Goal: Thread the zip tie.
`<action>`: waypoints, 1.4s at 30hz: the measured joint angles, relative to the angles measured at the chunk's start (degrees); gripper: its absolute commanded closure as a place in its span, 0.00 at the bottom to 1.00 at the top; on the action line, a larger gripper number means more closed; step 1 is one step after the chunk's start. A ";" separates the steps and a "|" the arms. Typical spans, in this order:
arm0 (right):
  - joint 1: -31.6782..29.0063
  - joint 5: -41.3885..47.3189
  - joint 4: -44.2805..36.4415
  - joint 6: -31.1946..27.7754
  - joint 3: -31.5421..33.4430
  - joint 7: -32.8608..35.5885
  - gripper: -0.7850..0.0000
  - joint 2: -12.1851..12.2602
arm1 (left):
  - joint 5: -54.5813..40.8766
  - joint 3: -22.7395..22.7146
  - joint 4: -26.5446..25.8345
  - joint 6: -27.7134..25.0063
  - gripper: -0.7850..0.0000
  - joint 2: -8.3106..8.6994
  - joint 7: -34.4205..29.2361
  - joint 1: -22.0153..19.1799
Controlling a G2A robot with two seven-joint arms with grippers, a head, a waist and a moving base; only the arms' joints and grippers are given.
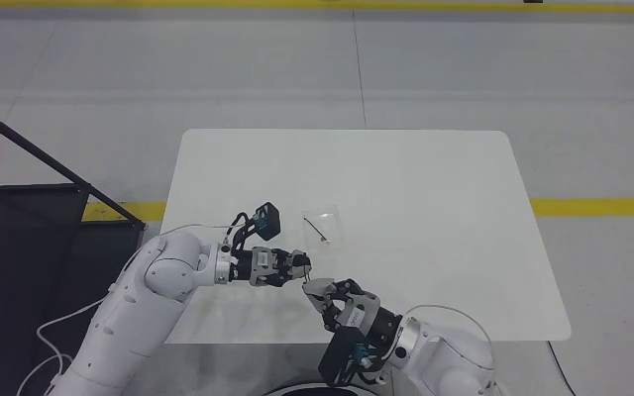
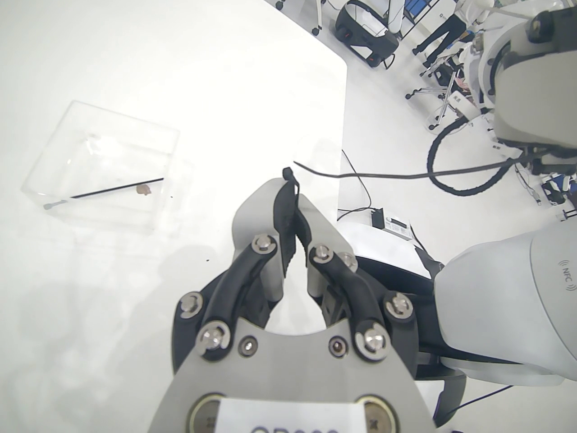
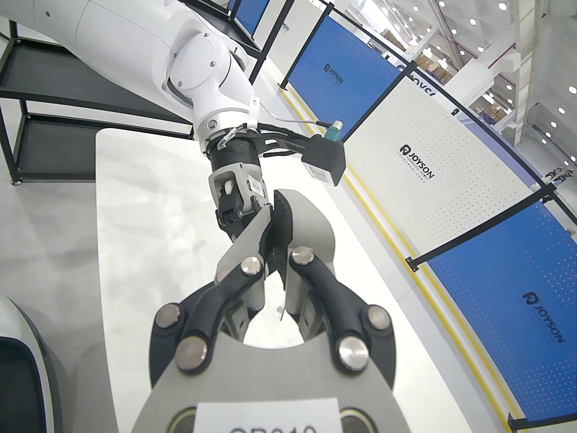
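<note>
Above the near side of the white table (image 2: 180, 24), the left gripper (image 2: 290, 200) is pressed together on a black zip tie (image 2: 287, 175), whose head pokes out past the fingertips. Just beside it, the right gripper (image 3: 277, 223) is also pressed together, with a thin black strip (image 3: 281, 313), probably the tie's other end, showing between its fingers. A spare tie (image 2: 117, 189) lies in a clear tray (image 2: 121, 114) nearby. The head's slot is tiny: the floppy tail could bend, slip or miss it, and the closely placed grippers could bump.
</note>
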 measured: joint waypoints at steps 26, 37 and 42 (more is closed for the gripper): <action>0.93 0.09 0.03 -0.28 -1.07 1.12 1.00 0.46 | 0.00 0.00 0.00 0.00 1.00 0.00 0.00 0.00; 0.88 0.28 0.05 0.46 -1.16 1.29 1.00 0.64 | 0.00 0.00 0.00 0.00 1.00 0.00 0.00 0.00; 1.12 0.37 0.13 0.28 -1.28 1.67 1.00 0.70 | 0.00 0.00 0.00 0.00 1.00 0.00 0.00 0.00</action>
